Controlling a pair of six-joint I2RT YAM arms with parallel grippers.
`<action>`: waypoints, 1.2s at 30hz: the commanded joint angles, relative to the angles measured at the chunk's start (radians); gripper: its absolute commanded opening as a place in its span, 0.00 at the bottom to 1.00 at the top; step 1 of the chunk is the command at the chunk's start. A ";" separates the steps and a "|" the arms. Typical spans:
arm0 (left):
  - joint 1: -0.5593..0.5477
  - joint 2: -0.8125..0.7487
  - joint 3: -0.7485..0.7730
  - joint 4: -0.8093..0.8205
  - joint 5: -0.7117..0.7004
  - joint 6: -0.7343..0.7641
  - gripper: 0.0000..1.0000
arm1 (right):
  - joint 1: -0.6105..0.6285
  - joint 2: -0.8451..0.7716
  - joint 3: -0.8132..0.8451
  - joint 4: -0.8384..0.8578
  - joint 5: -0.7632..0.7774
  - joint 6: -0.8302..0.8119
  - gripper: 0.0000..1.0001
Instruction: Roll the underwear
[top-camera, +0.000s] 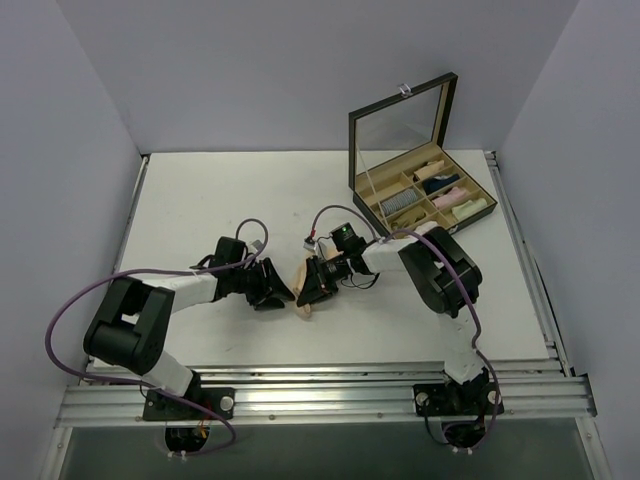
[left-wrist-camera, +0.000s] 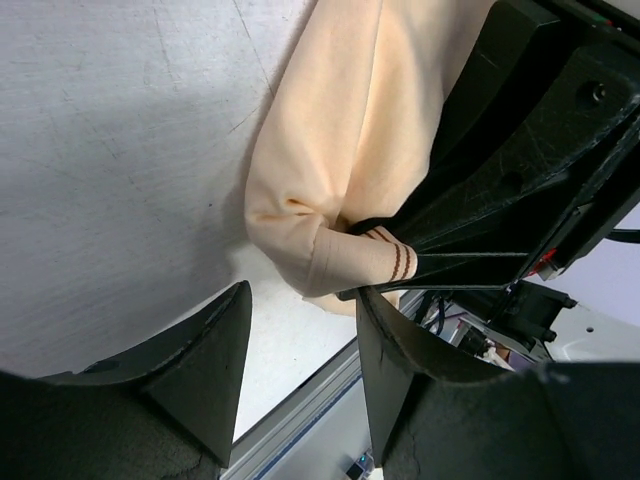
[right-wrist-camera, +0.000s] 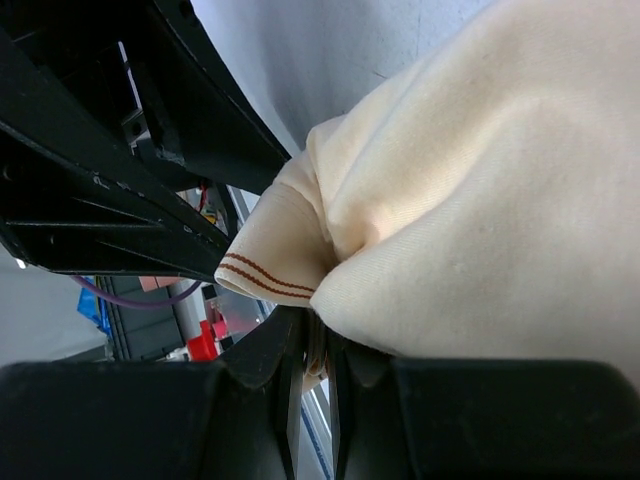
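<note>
Right hand (right-wrist-camera: 313, 345) has its two black fingers pressed almost together, and a thin fold of the underwear (right-wrist-camera: 480, 200) is pinched in the narrow slit between them. From this wrist view the cloth is a soft, matte, pale peach-beige knit. It bulges out above the fingers in rounded, smooth folds. One hem band sticks out to the side, flat and folded over, with two thin red-brown stitch lines (right-wrist-camera: 265, 275) running along it.

Left hand (left-wrist-camera: 300, 370) is spread. Its two dark, wedge-shaped fingers (left-wrist-camera: 195, 365) stand apart and hold nothing between them. The lower end of the underwear (left-wrist-camera: 320, 150) hangs just beyond the gap. The cloth is gathered there into a loose, drooping bundle, and the same striped band points toward the hard black plastic body of the other arm.

In the top view both hands meet near the middle of the tabletop (top-camera: 230, 190), which is a white, flat, slightly scratched surface. The underwear (top-camera: 303, 295) is between the left hand (top-camera: 278, 290) and the right hand (top-camera: 318, 280), as a small upright peach strip. I cannot tell if its lower tip touches the tabletop.

Far at the back right stands a dark box (top-camera: 400, 135) with its glossy lid raised. Its compartments hold small cloth rolls (top-camera: 445, 195) in pink, cream, grey and dark colours. Thin purple cables (top-camera: 55, 325) loop along both arms.
</note>
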 joint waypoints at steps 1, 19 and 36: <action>-0.001 -0.011 0.051 0.002 -0.034 0.022 0.54 | -0.008 0.030 0.016 -0.098 0.076 -0.054 0.00; -0.047 -0.118 0.132 -0.157 0.029 0.204 0.54 | 0.017 0.005 0.030 -0.431 0.084 -0.249 0.00; -0.148 0.003 0.219 -0.222 -0.057 0.267 0.55 | 0.029 0.019 0.108 -0.483 0.072 -0.264 0.00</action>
